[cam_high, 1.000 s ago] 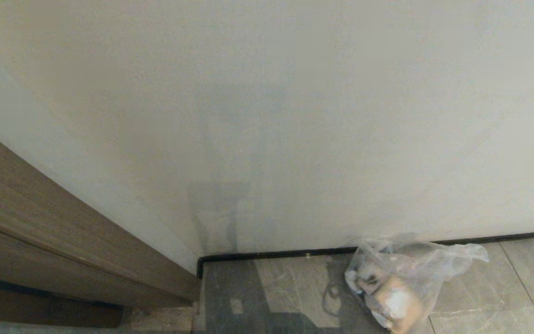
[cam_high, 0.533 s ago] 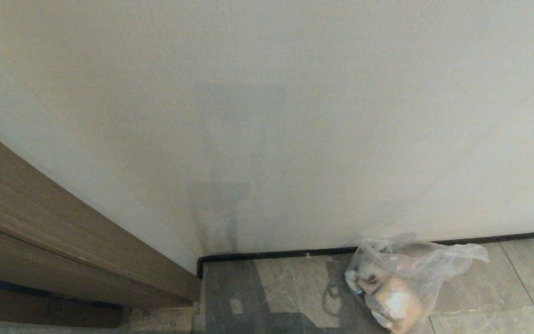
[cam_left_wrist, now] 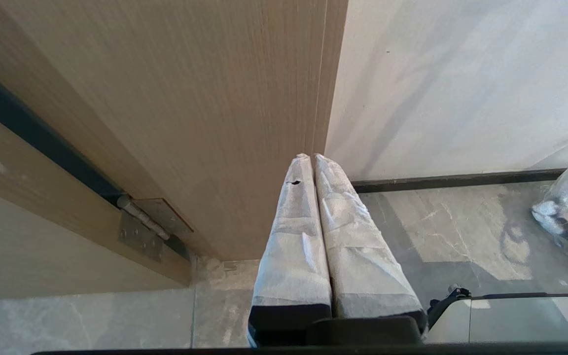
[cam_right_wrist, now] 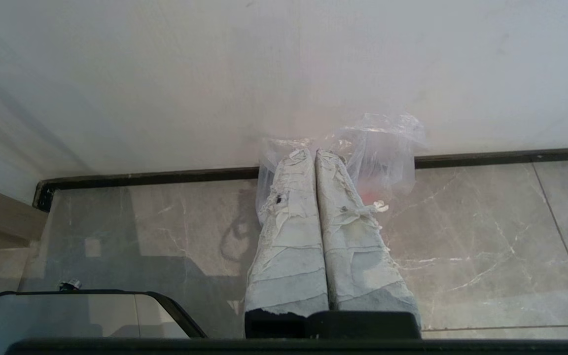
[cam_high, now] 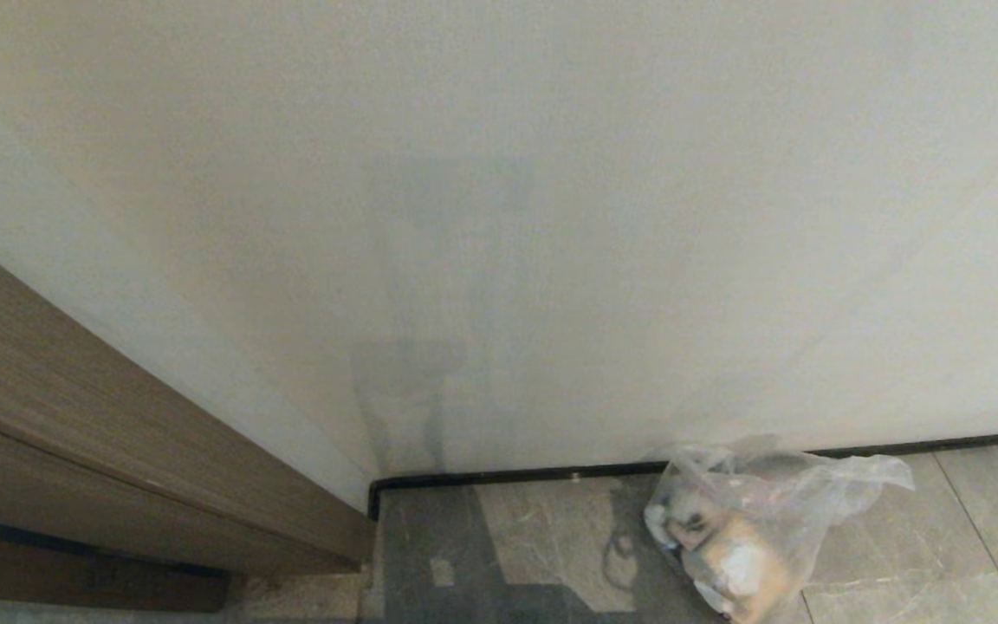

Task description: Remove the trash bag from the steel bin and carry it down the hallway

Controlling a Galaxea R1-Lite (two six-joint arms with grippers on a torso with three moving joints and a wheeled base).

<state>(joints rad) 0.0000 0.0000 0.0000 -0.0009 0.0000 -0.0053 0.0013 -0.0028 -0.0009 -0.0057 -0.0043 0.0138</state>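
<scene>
Head view shows neither arm; at far left a wood-grain door panel (cam_high: pixel 74 433) is cut off by the frame edge, then a plain pale wall (cam_high: pixel 551 217) fills most of the picture, with a dark baseboard (cam_high: pixel 508 476) along its foot. On the right, the trash bag (cam_high: pixel 746 529) lies on the grey marble-look floor tiles (cam_high: pixel 534 537) of the hallway, close against the baseboard; its lower edge runs out of the frame, and its contents show through only as tan, white and dark lumps, hard to make out. No writing or label can be read anywhere. In the left wrist view the left gripper (cam_left_wrist: pixel 313 157) hangs before the door edge, near a metal hinge (cam_left_wrist: pixel 148 227), its wrapped fingers pressed together and empty; only a sliver of the bag shows at the far right edge. In the right wrist view the right gripper (cam_right_wrist: pixel 312 152) is likewise clenched and holds nothing, its tips covering part of the bag lying beyond them by the wall.
</scene>
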